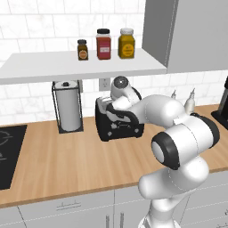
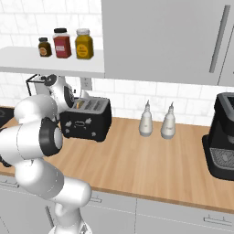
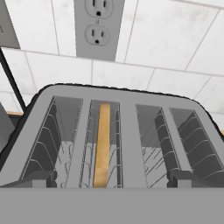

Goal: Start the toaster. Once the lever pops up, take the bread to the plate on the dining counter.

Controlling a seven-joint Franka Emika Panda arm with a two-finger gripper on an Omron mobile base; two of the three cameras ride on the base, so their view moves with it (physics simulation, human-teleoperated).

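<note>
The gripper (image 3: 112, 179) hangs just above the near rim of the toaster (image 3: 118, 135), looking down into its four slots, and its two grey fingertips (image 3: 37, 178) stand wide apart with nothing between them. Between and just beyond the fingers, in the second slot from the left, the bread (image 3: 103, 144) stands on edge, sunk low in the wire guides. That low seat suggests, as a judgement, that the toasting step is in hand and the hand waits over the slots to pick the slice out once it rises (the lever itself I cannot make out).

The hand view best shows the slice and the wall outlet (image 3: 97, 26) behind the toaster. From the left base view the arm covers most of the toaster (image 1: 119, 127), beside the paper towel roll (image 1: 69, 107). The right base view gives its front face (image 2: 87, 119) with a sliver of tan at the slots, plus two white bottles (image 2: 156, 119) and the coffee machine (image 2: 223, 137) well off to the side.
</note>
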